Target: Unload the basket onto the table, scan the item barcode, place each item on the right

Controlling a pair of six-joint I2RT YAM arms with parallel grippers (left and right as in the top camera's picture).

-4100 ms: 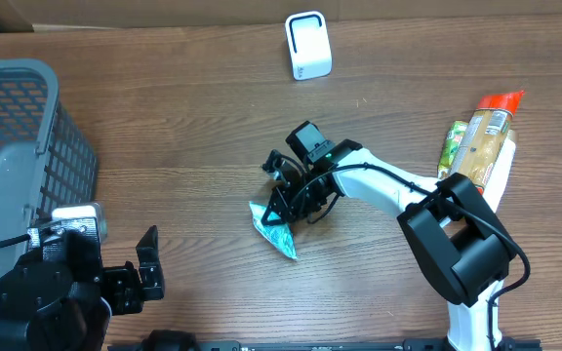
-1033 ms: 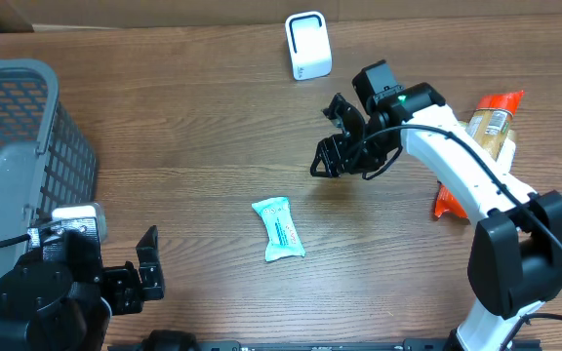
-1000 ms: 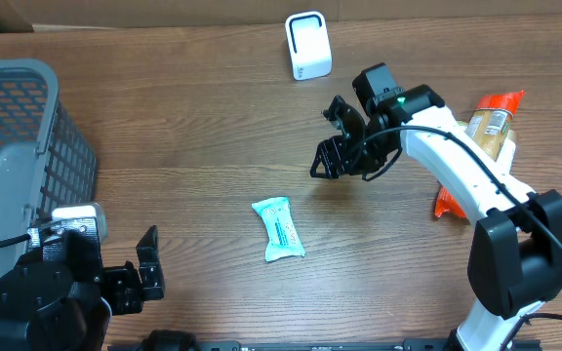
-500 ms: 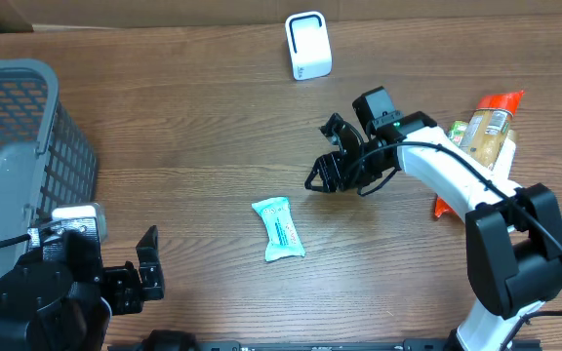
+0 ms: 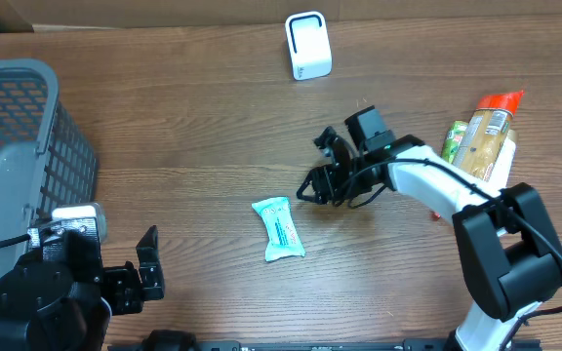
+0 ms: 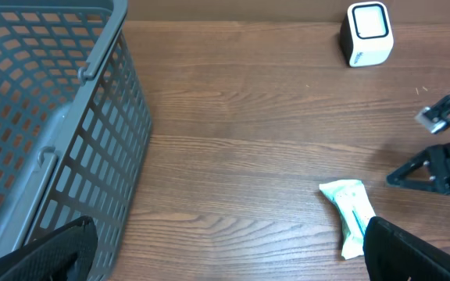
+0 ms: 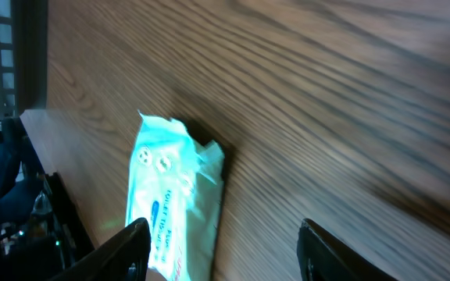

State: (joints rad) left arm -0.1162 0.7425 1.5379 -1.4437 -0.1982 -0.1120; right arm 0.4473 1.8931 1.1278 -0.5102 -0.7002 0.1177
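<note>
The item, a teal tissue packet, lies flat on the wooden table. It also shows in the left wrist view and, blurred, close under the right wrist camera. My right gripper hovers just to the right of the packet, open, with nothing between its fingers. The white scanner stands at the back of the table. My left gripper rests at the front left, wide open and empty.
A grey mesh basket fills the left side. At the right edge lie a clear packet of light brown food with orange-red ends and a green packet. The right arm stretches from the front right toward the middle.
The right gripper has come forward and left from the space below the scanner, toward the packet, its jaws narrowing a little. The packet and the left arm have not moved.
</note>
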